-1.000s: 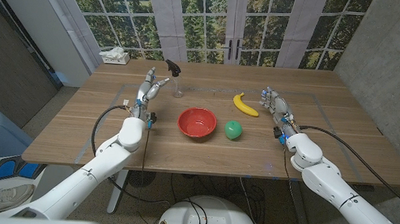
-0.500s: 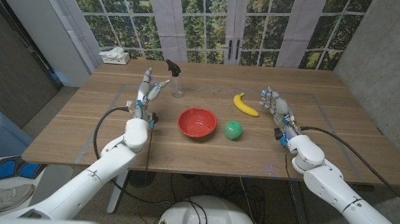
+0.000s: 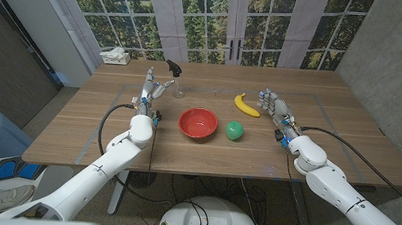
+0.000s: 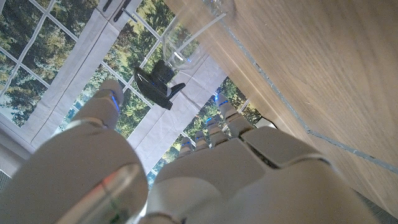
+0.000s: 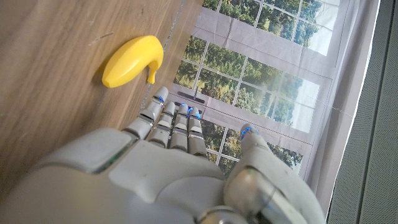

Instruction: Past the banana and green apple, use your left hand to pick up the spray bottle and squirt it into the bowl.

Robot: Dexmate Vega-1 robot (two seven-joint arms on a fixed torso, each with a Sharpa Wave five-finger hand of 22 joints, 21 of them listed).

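- Head view: the spray bottle [image 3: 178, 80] stands upright on the far side of the table [image 3: 79, 129], beyond the red bowl [image 3: 198, 123] and to its left.
- Left hand [image 3: 151, 89]: empty, fingers apart, raised just beside the bottle and not touching it.
- Right hand [image 3: 274, 105]: empty, fingers extended side by side, near the banana [image 3: 245, 105] but apart from it.
- Handling, as a judgement: the bottle has a clear body and a black trigger head [image 4: 158, 86]. It is probably light plastic, smooth and easy to tip when nudged. The body may give slightly under pressure.
- Hold point, as a judgement: wrap the neck just under the trigger head, leaving a finger free for the trigger. A grip low on the clear body risks slipping.
- Surroundings: the green apple [image 3: 234, 130] sits just right of the bowl, the banana farther back. A tissue box [image 3: 115, 56] lies at the far left corner.
- Obstructions: nothing stands between the left hand and the bottle. The path from bottle to bowl looks open.
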